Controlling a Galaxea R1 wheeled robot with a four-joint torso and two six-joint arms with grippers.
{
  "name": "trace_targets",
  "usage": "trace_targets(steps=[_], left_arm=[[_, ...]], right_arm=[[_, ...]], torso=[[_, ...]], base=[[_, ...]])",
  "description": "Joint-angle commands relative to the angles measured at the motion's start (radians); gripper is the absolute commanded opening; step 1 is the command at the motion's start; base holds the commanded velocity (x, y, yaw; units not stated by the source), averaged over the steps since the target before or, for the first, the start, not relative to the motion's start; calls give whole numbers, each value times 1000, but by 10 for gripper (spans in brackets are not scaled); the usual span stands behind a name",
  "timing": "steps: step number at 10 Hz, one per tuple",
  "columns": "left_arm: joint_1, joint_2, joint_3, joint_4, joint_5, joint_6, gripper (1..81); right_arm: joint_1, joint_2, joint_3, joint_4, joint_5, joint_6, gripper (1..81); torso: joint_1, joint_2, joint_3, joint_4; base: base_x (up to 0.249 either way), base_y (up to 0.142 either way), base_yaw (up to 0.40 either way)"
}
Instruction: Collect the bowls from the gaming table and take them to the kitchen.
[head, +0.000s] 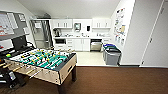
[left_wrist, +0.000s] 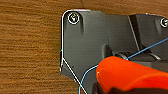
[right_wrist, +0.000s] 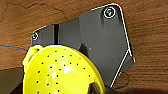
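The orange-red bowl (left_wrist: 130, 73) shows close against the left wrist, the yellow-green bowl (right_wrist: 60, 71) against the right, so both seem collected, though I cannot tell whether either arm's jaws are clenched on them. The kitchen (head: 75, 37) lies ahead past the foosball table (head: 41, 62); delivery remains.

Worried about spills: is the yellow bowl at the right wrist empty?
Empty as far as visible: the yellow bowl shows only its bare perforated inside.
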Motion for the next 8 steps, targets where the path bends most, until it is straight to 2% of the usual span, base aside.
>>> trace_targets(steps=[1, 8], left_arm=[[-35, -10, -6, 10, 54, 2, 10], [-35, -10, -5, 7, 54, 2, 10]], right_arm=[[38, -25, 7, -13, -47, -3, 10], [40, -24, 9, -13, -47, -3, 10]], torso=[[0, 0, 0, 0], [0, 0, 0, 0]], base=[[204, -76, 0], [209, -73, 0]])
